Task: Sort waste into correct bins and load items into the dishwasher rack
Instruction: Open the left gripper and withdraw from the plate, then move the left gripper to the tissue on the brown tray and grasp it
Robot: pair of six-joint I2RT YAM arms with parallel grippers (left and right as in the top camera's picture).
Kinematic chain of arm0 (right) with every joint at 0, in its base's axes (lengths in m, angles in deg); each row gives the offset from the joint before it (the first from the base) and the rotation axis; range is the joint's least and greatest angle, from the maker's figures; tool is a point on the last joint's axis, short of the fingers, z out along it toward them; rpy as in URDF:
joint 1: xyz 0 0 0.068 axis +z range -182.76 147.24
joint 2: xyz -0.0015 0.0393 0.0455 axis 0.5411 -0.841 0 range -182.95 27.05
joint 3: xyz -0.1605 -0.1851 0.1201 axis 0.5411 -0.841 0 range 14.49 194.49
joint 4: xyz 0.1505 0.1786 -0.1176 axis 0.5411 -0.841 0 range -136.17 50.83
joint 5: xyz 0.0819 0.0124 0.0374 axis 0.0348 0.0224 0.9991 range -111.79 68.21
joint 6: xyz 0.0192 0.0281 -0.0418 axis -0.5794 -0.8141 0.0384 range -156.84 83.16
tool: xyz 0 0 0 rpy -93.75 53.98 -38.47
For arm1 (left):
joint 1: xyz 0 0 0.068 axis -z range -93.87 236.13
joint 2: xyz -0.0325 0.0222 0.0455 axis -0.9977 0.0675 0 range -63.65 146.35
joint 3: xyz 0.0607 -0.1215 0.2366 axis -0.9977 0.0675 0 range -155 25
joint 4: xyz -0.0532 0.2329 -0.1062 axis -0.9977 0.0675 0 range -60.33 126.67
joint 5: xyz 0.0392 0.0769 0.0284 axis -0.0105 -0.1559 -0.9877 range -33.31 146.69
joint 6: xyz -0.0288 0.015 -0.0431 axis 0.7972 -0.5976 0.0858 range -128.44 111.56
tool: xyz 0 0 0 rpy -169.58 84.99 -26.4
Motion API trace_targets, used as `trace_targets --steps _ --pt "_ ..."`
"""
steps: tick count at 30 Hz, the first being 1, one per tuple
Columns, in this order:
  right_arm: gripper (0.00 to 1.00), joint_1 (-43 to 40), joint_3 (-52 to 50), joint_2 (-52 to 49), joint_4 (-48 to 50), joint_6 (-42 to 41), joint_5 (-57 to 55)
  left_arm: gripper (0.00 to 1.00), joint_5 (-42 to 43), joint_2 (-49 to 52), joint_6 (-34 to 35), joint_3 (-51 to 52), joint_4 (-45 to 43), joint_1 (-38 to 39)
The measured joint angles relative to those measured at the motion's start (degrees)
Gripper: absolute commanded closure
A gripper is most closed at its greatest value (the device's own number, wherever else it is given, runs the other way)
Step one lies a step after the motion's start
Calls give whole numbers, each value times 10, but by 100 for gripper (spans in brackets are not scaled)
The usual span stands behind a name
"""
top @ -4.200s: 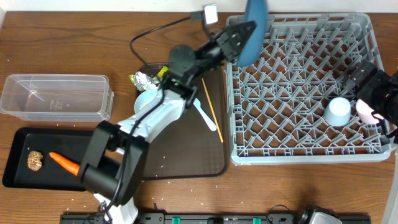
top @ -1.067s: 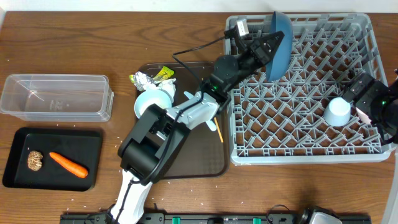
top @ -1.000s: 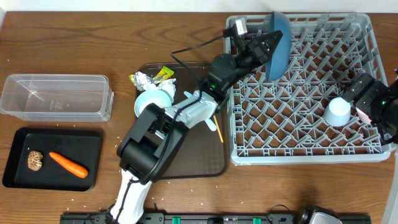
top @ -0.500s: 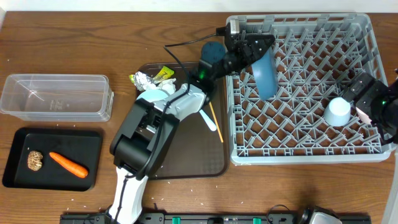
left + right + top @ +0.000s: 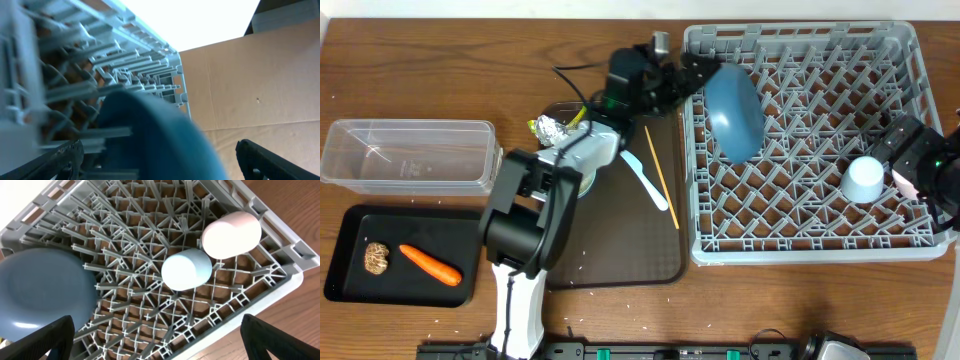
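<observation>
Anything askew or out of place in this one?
Yes: the blue plate leans steeply across the pegs at the left end of the dishwasher rack, its face largely showing from above, not standing upright between them.

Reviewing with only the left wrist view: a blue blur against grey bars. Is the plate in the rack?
Observer: Yes. Overhead shows the blue plate resting inside the rack, at the end nearest the brown tray.
Operator: Any cups loaded?
Observer: The light blue cup and the pink cup sit side by side in the rack.
Operator: What lies on that tray?
Observer: The spoon and the chopsticks.
</observation>
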Motion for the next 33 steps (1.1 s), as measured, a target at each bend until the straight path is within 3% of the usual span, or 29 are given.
trace_targets --steps 3,6,16,19,20,22,27,33 --pt "1 0 0 0 10 0 0 2 24 -10 -26 0 12 -24" --pt "1 0 0 0 18 0 0 2 33 -45 -71 0 81 -43" --pt "2 0 0 0 29 11 26 1 -39 -269 -307 -7 496 -53" --pt "5 0 0 0 38 25 47 43 -80 -303 -371 -9 593 -53" --pt "6 0 0 0 40 28 54 65 -90 -308 -389 -9 615 -53" --pt "9 0 0 0 43 34 63 90 -115 -310 -418 -9 658 -53" --pt "14 0 0 0 44 42 74 94 -144 -295 -473 -8 731 -39" --pt "18 0 0 0 43 43 77 94 -174 -270 -552 -7 772 44"
